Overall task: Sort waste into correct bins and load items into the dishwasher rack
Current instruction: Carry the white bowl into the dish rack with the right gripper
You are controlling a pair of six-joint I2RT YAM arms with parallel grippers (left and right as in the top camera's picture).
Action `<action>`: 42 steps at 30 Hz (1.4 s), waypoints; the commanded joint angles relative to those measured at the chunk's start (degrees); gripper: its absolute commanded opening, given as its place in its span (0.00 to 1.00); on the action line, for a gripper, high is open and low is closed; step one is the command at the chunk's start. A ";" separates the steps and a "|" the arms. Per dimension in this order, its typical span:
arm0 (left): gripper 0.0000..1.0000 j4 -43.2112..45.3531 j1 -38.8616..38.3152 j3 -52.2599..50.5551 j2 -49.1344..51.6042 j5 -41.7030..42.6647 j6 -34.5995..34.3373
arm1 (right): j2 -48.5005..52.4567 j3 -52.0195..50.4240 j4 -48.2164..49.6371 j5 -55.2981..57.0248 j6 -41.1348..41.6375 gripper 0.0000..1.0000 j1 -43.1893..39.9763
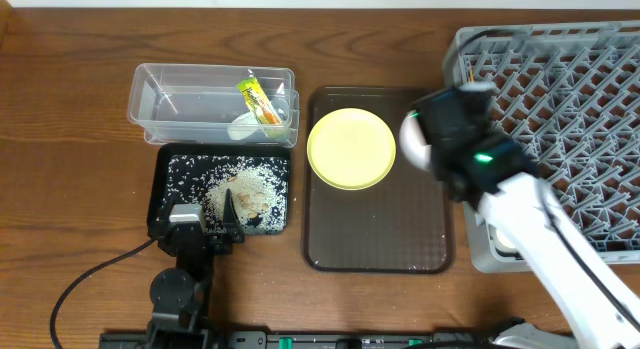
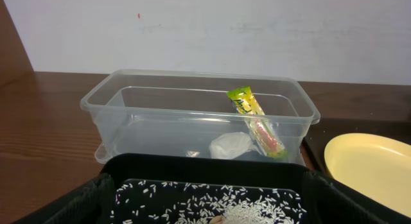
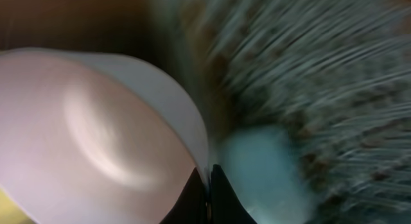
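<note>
My right gripper is shut on the rim of the white bowl and holds it above the right edge of the brown tray, next to the grey dishwasher rack. In the blurred right wrist view the fingers pinch the bowl's rim, with a light blue shape below. The yellow plate lies on the brown tray. The clear tub holds the green-and-orange wrapper and white scrap. My left gripper is open, well above the rice in the black tray. Chopsticks are out of view.
The dark brown serving tray lies in the middle. A white object sits at the rack's near corner, partly hidden by my right arm. A black cable runs on the table at front left.
</note>
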 commanded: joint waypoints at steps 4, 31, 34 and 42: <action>0.94 -2.19 0.28 -1.09 -0.09 -0.70 0.33 | -1.92 0.59 7.98 19.21 1.01 0.01 -9.79; 0.94 -2.19 0.28 -1.09 -0.09 -0.70 0.33 | 20.57 0.59 21.16 25.64 -20.81 0.01 -12.72; 0.95 -2.19 0.28 -1.09 -0.09 -0.70 0.33 | 20.57 0.59 17.18 25.64 -18.75 0.01 -9.97; 0.95 -2.19 0.28 -1.09 -0.09 -0.70 0.33 | 20.55 0.59 7.61 24.46 -7.61 0.24 -6.16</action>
